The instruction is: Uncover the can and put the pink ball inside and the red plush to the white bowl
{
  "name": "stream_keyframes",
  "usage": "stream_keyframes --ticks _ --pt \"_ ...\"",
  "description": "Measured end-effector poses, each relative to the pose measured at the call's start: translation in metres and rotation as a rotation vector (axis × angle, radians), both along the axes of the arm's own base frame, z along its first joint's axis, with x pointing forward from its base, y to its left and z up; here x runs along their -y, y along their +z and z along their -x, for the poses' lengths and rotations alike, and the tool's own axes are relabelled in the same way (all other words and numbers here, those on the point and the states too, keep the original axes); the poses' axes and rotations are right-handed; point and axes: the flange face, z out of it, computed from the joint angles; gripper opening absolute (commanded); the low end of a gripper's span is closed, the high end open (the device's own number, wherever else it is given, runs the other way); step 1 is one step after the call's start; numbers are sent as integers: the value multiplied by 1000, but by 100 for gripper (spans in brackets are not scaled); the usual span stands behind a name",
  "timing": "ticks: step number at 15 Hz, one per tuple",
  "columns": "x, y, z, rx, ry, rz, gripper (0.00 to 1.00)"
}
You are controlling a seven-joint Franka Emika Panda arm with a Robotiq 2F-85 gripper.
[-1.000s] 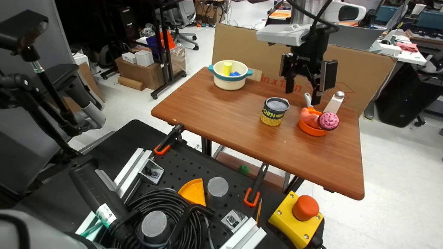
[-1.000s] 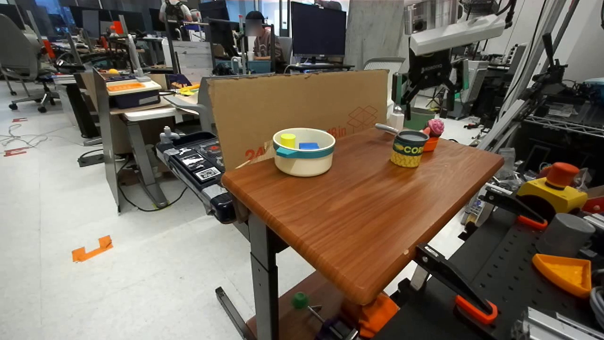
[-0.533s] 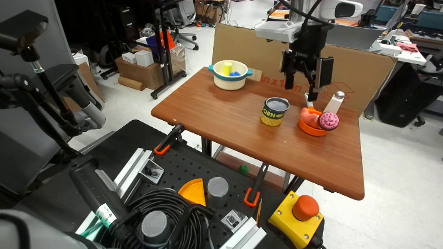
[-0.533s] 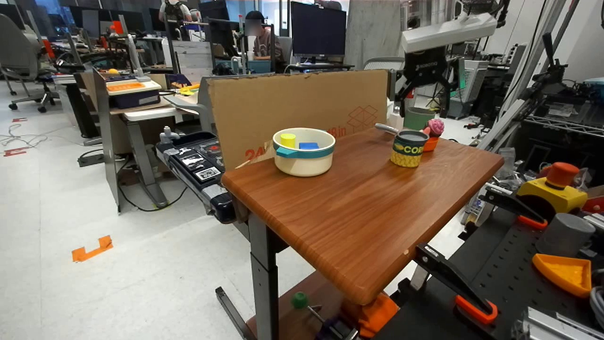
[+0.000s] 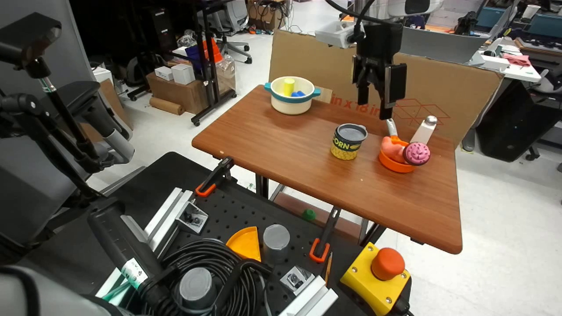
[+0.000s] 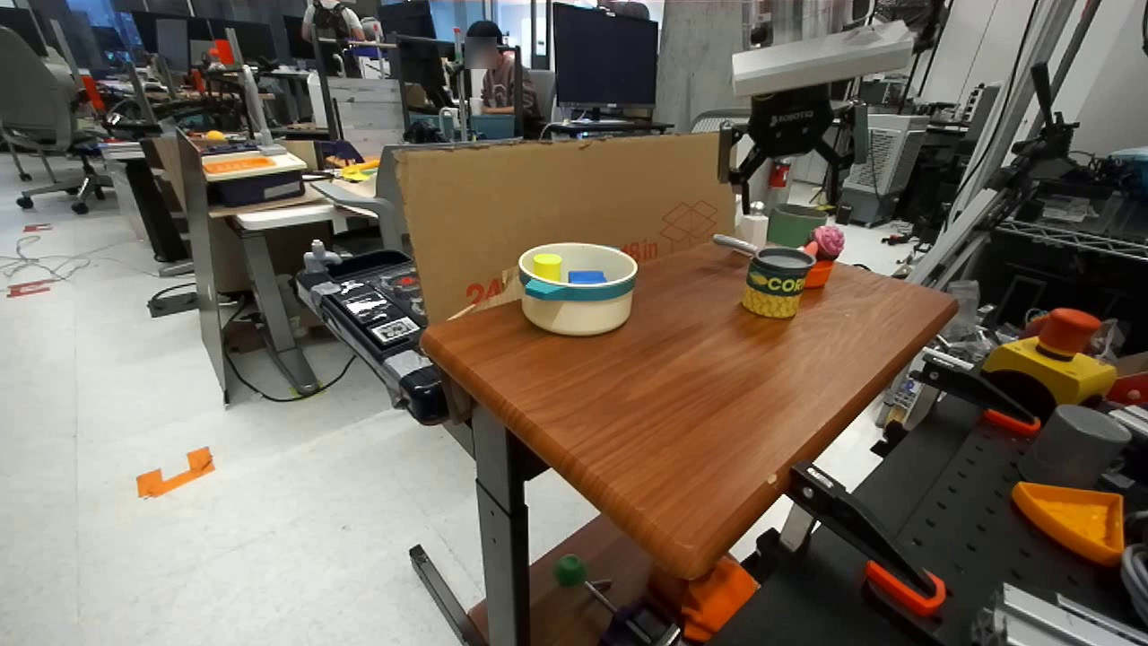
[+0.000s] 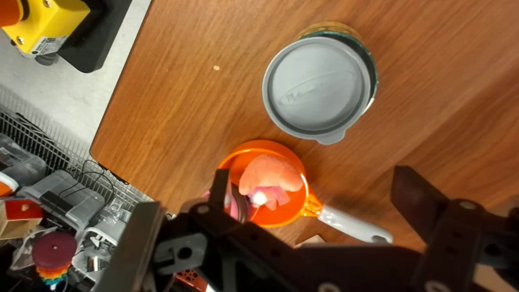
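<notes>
Can [image 5: 348,142] upright just beside the orange pan [image 5: 392,166], lid [image 7: 316,85] on, tab [image 7: 331,138] facing the pan's handle [image 7: 352,224]. Gripper [image 7: 312,178] hangs high, roughly above that handle, fingers [image 7: 413,194] spread wide, holding nothing. In wrist view the can lies straight ahead of the gap; I'd shift over it, then drop to the tab. Red plush [image 5: 392,149] in pan, pink ball [image 5: 416,153] at pan's rim; white bowl [image 5: 291,106] well apart from pan.

Arm [image 5: 410,8] aloft, jaws downward, apart.
</notes>
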Motion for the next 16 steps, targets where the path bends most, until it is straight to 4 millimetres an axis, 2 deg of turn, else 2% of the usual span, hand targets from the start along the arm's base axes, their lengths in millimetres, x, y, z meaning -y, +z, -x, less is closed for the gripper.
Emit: stream_keyframes --ticks 6,12,16 --pt "1 -9 0 1 -26 36 100" --pt "-26 -9 2 -60 -28 -163 100" --pt "-29 -4 1 -94 -6 -203 100"
